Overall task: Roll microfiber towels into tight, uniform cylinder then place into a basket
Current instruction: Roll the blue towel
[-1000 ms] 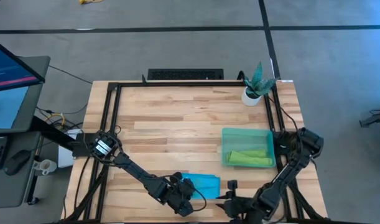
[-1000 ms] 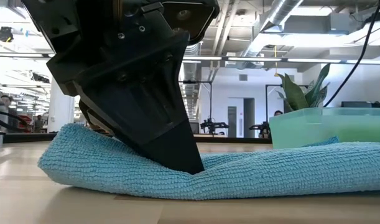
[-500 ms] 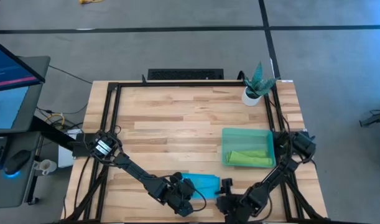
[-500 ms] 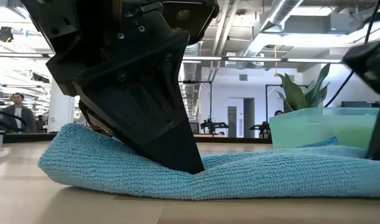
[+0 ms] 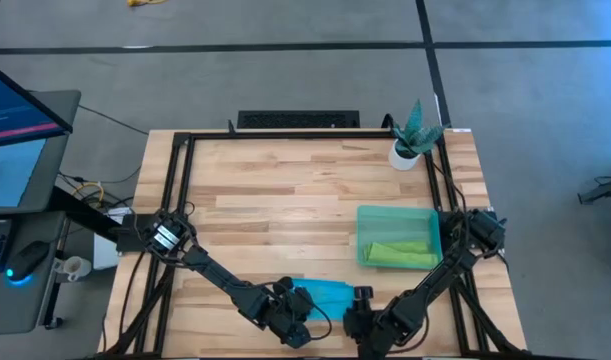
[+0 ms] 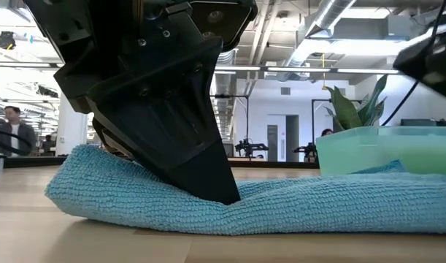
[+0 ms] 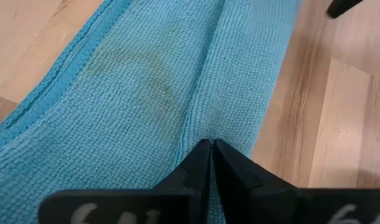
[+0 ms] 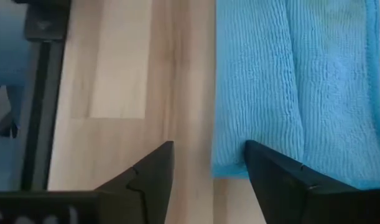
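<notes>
Now keep your left fingers pinched on the blue towel while your part-open right fingers grab its end on the worktop and roll it tight

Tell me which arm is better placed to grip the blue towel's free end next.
Probably the right. The right gripper is open, its fingers at the blue towel's free end. The left gripper is shut, already pinning the other end.
</notes>
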`<state>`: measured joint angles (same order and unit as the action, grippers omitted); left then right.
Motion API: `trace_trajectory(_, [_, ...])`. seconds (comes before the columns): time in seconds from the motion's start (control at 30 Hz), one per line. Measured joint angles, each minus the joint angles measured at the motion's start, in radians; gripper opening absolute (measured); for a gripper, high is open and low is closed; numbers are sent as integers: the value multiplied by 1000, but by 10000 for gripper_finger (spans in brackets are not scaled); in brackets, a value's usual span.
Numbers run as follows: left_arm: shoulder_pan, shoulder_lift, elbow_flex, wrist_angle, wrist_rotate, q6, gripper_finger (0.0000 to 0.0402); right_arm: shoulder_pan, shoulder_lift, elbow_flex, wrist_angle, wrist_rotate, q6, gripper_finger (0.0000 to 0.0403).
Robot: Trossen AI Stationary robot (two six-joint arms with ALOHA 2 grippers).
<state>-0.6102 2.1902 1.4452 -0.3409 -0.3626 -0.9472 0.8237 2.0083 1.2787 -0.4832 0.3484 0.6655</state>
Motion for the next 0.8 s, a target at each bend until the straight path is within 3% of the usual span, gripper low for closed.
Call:
trace_trajectory(0.37, [0, 0, 0, 0, 0, 0, 18, 17, 7, 70, -88, 110, -45, 205])
trace_trajectory(0.8, [-5, 0, 0, 2, -17, 54, 18, -6, 10, -42, -5, 97, 14, 201])
